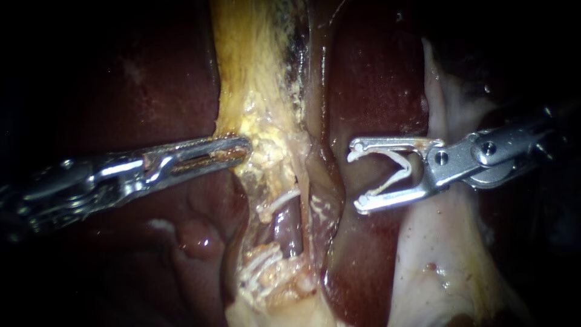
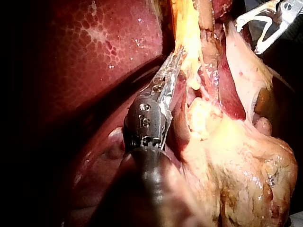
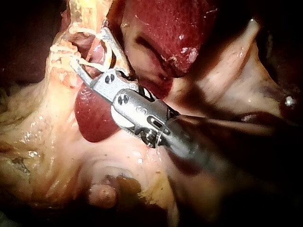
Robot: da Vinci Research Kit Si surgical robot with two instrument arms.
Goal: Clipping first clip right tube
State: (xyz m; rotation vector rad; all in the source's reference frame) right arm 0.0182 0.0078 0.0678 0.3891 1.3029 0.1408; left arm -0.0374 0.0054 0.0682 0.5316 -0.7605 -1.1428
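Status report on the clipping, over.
Left instrument shut on yellow tissue. Right instrument holding an open clip, short of the tubes. No clip on the right tube yet. Gap between looks clear.

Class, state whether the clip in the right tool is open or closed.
Open: the clip spreads in a V between the jaws of the right tool, with no tube inside it.
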